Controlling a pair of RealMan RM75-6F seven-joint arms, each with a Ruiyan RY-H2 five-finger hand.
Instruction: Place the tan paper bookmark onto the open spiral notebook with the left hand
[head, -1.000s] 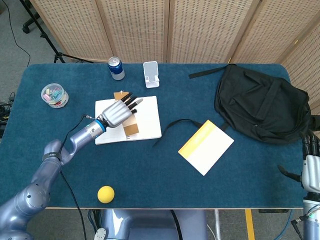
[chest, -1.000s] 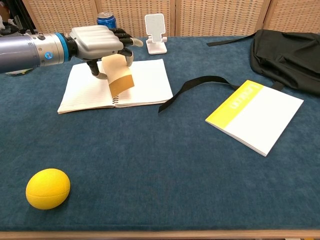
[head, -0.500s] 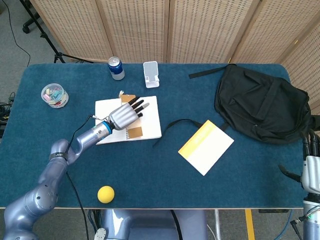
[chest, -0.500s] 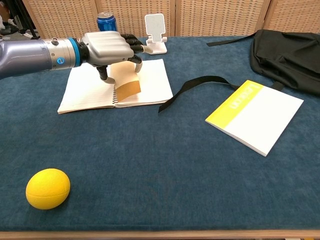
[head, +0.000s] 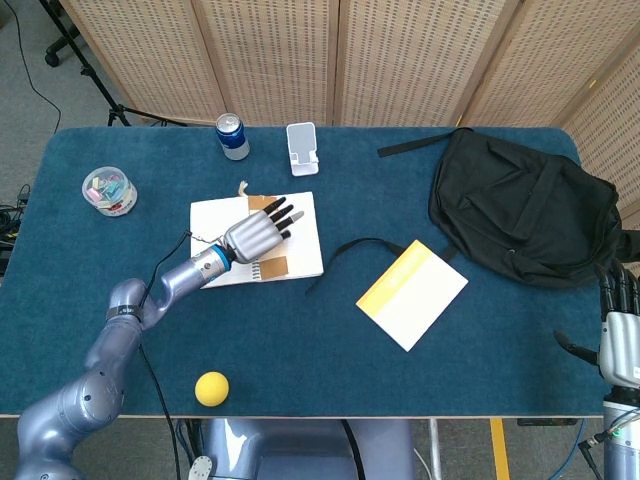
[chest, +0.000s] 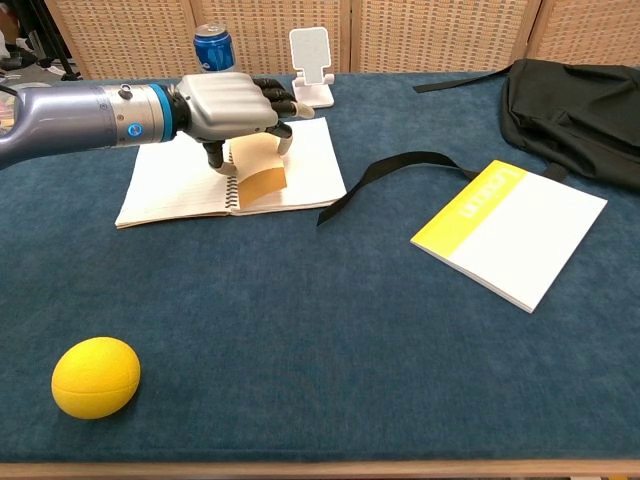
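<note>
Chest view shows my left hand (chest: 235, 103) low over the open spiral notebook (chest: 170, 180), pinching the tan paper bookmark (chest: 258, 170) by its long sides near the middle under my fingers, so the strip slopes down from my palm with its darker lower end at or on the page near the spiral. I judge it very light, thin and floppy: it bends easily, could slide on smooth paper, and is best held by its sides near the middle, as it is. Against the frame a second ago, the hand is lower and further across the page, and the bookmark lies flatter beneath it. My right hand (head: 620, 335) hangs in the air by the table's right edge, holding nothing that I can see; whether its fingers are spread I cannot tell.
</note>
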